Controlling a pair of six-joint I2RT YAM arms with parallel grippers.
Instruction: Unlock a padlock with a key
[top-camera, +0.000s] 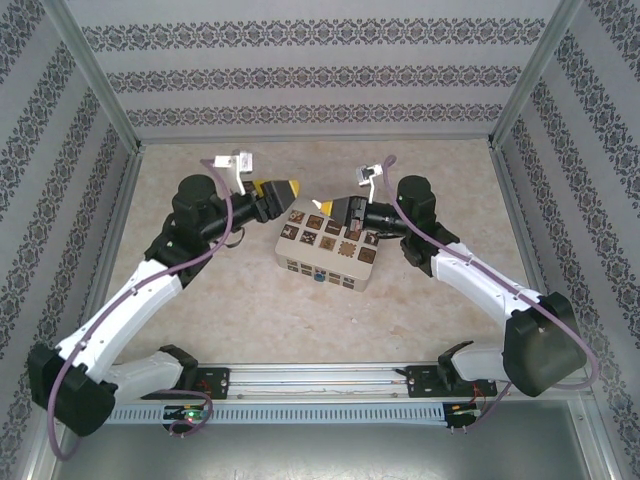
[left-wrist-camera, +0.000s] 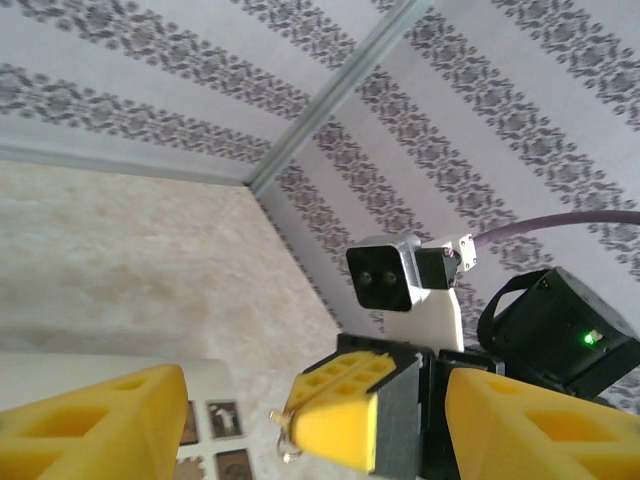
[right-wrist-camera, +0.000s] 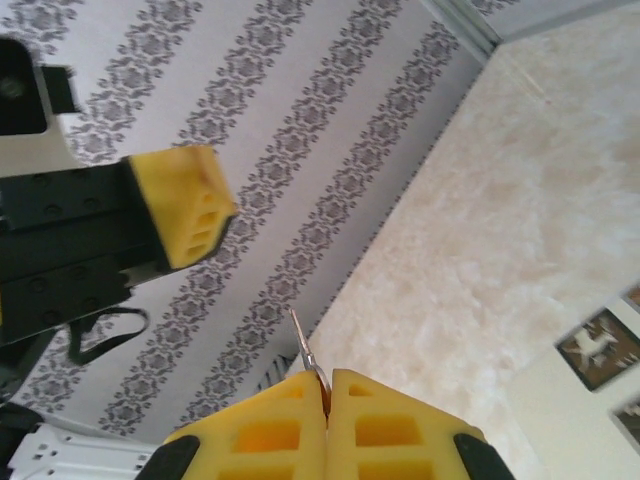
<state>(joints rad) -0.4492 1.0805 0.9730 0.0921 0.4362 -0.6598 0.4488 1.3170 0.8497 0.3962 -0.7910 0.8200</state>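
Note:
The tiny blue padlock (top-camera: 320, 278) sits on the near side of the cream box (top-camera: 325, 250) at mid-table. My right gripper (right-wrist-camera: 328, 385) is shut on the key (right-wrist-camera: 305, 350), whose thin metal blade sticks out past the yellow fingertips. It hovers over the box's far edge (top-camera: 322, 206). My left gripper (top-camera: 283, 188) is open just left of it, above the box's far left corner. In the left wrist view its two yellow fingers (left-wrist-camera: 90, 430) stand wide apart, and the right gripper's tips with the key (left-wrist-camera: 283, 440) lie between them.
Patterned walls enclose the table on three sides, with metal corner posts (top-camera: 515, 90). Bare beige tabletop (top-camera: 230, 300) lies left, right and in front of the box. The rail with the arm bases (top-camera: 320, 385) runs along the near edge.

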